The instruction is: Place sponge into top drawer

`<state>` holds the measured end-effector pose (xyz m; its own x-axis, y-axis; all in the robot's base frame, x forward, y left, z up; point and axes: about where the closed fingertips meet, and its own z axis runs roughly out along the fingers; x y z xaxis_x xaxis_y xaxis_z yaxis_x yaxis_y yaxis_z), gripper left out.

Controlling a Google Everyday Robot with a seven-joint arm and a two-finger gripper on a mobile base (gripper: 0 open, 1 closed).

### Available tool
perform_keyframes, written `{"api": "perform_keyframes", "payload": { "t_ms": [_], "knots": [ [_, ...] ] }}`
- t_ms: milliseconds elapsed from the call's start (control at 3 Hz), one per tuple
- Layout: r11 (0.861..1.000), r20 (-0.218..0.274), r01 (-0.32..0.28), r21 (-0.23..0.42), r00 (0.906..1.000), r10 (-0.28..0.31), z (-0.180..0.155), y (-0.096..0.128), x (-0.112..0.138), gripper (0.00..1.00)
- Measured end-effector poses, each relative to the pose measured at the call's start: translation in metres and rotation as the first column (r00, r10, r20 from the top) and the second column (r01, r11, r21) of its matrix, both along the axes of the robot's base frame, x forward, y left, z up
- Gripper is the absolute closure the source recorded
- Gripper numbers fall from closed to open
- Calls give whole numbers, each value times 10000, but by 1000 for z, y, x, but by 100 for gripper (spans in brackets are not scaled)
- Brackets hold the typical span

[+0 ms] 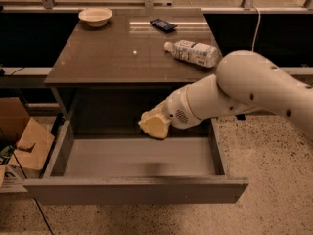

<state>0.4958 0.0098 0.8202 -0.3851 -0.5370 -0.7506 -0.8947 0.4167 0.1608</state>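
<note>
Dark table [107, 58] carries one pale bowl [95, 16], one dark flat object [163, 24] and one white labelled bottle [193, 52] lying on its side. Beneath it, one top drawer [137, 190] stands pulled out over speckled floor [274, 155], with a cardboard box [22, 136] at the left, cut by the frame edge. One gripper [159, 120], mostly hidden behind its load, is clamped on the single sponge [152, 126], held in the air above the drawer's rear part.
</note>
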Motion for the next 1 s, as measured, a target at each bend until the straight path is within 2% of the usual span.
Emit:
{"api": "perform_keyframes", "payload": {
  "t_ms": [333,667,1000],
  "knots": [
    [9999,-602,-146,-52,9981,142,-35,13,-3,100],
    [9999,-1152,-54,132,9933,68,-66,24,-2,82],
    [9997,-1714,-6,229,9852,45,-99,37,4,58]
  ]
}}
